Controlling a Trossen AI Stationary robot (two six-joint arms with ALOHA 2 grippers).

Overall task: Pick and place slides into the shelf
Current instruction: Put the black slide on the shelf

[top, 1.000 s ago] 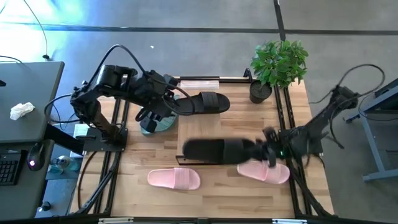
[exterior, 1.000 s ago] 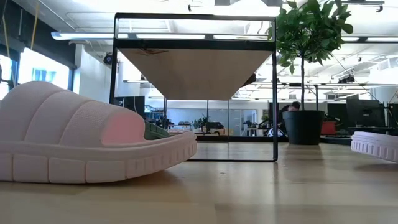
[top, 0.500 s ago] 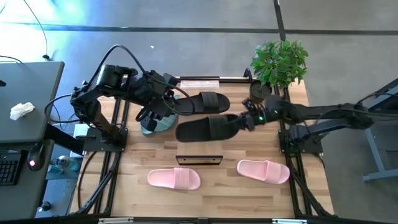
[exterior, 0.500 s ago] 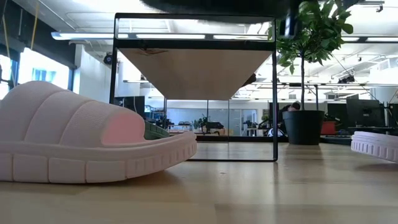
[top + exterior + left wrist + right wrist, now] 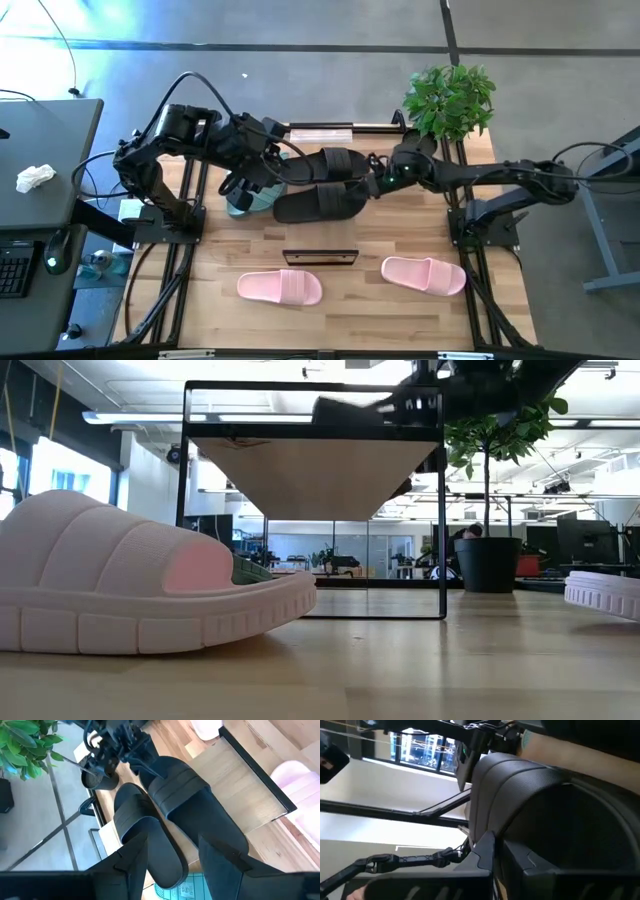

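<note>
Near the centre of the overhead frame, I have the right gripper (image 5: pixel 378 182) carrying a black rubber slide with a wide strap (image 5: pixel 318 203), its fingers pinched tight on the sandal's toe-end rim, so the sole hangs out free toward the low rack with a light wood plank top and thin black frame (image 5: pixel 320 222). I judge I'm holding it by the end so the long body can settle flat on the plank beside its mate. That second black rubber slide (image 5: pixel 330 165) lies just above it in the frame, the two side by side and nearly touching. The left gripper (image 5: pixel 258 172) waits at centre-left, fingers partly spread; whether they touch that second slide I cannot tell. A dull green slide (image 5: pixel 252 200) peeks out below that arm. Two pale pink rubber slides (image 5: pixel 280 287) (image 5: pixel 425 274) rest on the wooden counter (image 5: pixel 230 250) along the lower frame, not yet shelved. A potted green plant (image 5: pixel 445 105) sits upper right, near my right arm's reach.
</note>
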